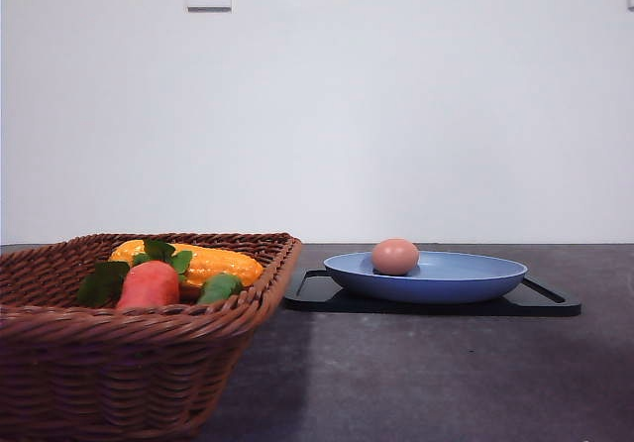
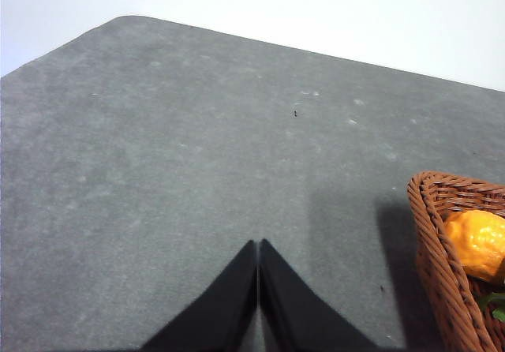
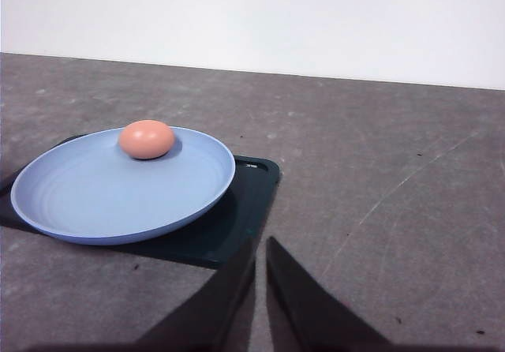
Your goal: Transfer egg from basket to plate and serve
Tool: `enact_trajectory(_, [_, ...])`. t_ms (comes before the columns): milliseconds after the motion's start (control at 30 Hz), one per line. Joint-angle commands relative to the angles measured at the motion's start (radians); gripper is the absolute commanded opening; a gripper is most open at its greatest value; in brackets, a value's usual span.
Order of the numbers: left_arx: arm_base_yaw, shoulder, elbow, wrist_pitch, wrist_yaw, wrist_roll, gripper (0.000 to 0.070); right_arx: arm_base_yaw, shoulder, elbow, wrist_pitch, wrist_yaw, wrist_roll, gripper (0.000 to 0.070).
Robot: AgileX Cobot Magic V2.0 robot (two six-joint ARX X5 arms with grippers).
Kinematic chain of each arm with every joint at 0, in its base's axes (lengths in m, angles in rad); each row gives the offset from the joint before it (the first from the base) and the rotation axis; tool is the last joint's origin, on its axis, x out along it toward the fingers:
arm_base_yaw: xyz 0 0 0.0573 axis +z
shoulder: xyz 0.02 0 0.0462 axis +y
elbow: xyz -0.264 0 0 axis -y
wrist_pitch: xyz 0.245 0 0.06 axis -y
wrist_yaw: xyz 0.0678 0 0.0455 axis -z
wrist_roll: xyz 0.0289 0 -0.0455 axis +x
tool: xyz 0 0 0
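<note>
The egg (image 1: 395, 257) sits on the plate (image 1: 466, 281) at centre right of the front view, ready for serving; both end effectors, left (image 2: 258, 277) and right (image 3: 261, 277), are closed and empty.

A dark grey, felt-like table top (image 1: 416, 363) is carrying two things directly: the brown wicker basket (image 1: 119, 363) is sitting at the near left, and a flat black rectangular tray (image 1: 540, 303) is lying further back to its right, well apart
</note>
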Motion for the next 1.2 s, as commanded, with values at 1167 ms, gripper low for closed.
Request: enact_trajectory(1167, [0.001,-0.002,-0.019,-0.007,0.001,-0.006,0.0,-0.001,0.0,-0.006,0.013,0.002,0.011,0.0])
